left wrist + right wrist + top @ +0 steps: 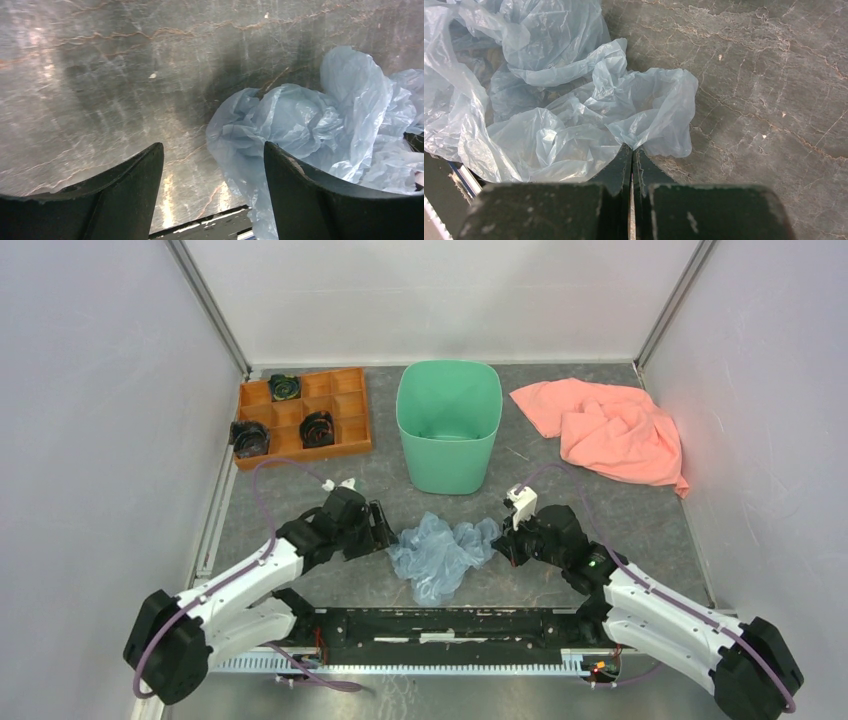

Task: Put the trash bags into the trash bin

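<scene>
The pale blue-grey trash bag (pixel 441 553) lies crumpled on the table between my two grippers, in front of the mint-green trash bin (pixel 448 427), which stands upright at the back centre. My left gripper (pixel 384 530) is open at the bag's left edge; in the left wrist view the bag (pixel 320 125) reaches between the fingers (pixel 295 190) from the right. My right gripper (pixel 503 536) is shut, pinching a fold of the bag (pixel 574 100) at its tips (pixel 632 152).
An orange compartment tray (pixel 350 415) with dark round parts sits at the back left. A salmon-pink cloth (pixel 610 425) lies at the back right. Grey walls enclose the table. A black rail (pixel 450 625) runs along the near edge.
</scene>
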Motion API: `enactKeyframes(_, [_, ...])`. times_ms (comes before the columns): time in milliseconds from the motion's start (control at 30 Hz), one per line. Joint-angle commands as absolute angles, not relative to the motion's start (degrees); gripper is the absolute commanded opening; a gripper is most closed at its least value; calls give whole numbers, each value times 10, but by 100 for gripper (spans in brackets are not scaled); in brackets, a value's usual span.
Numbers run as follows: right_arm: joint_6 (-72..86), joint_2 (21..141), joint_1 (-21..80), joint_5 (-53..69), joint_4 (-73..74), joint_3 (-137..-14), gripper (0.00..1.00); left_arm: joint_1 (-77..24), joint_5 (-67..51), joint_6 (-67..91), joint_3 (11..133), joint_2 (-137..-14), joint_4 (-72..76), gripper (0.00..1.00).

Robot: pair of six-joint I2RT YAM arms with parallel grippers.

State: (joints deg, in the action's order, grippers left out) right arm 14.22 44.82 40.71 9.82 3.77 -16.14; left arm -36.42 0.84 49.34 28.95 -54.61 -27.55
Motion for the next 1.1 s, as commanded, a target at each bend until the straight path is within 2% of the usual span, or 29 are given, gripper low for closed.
enactKeyframes(0, [130, 439, 405, 96, 14, -167, 0, -363, -56, 534, 257, -566, -158, 79])
enactKeyframes(100, [134, 445, 405, 107, 5, -165, 0, -363, -101, 563, 227, -581, -74, 74])
enactKeyframes(167, [137, 451, 405, 114, 4, -162, 0, -363, -119, 581, 215, -592, -23, 65])
enactKeyframes(267, [142, 456, 404, 123, -17, -160, 0, -363, -124, 602, 208, -603, 5, 43])
enactKeyframes(367, [142, 458, 405, 126, -17, -168, 0, -362, -95, 596, 228, -590, -22, 13])
enactKeyframes(400, [139, 457, 405, 123, -13, -172, 0, -359, -75, 580, 246, -578, -56, 5])
enactKeyframes(433, [135, 457, 405, 118, -8, -178, 0, -358, -49, 557, 276, -560, -100, 2])
enactKeyframes(567, [116, 479, 405, 99, 20, -222, 0, -356, 133, 455, 433, -493, -312, 2])
enactKeyframes(633, [105, 515, 405, 148, 21, -272, 0, -356, 205, 405, 522, -469, -390, 2])
enactKeyframes(700, [82, 548, 405, 232, 39, -353, 0, -356, 227, 356, 632, -458, -433, 2])
enactKeyframes(800, [77, 523, 413, 293, 46, -471, 0, -357, 164, 313, 802, -427, -447, 2])
enactKeyframes(867, [85, 489, 417, 291, 30, -502, 0, -357, 153, 318, 832, -385, -427, 2])
enactKeyframes(933, [117, 460, 417, 298, -25, -471, 1, -357, 194, 356, 810, -339, -434, 2])
enactKeyframes(1067, [231, 484, 417, 335, -179, -265, 1, -357, 222, 478, 605, -302, -548, 2])
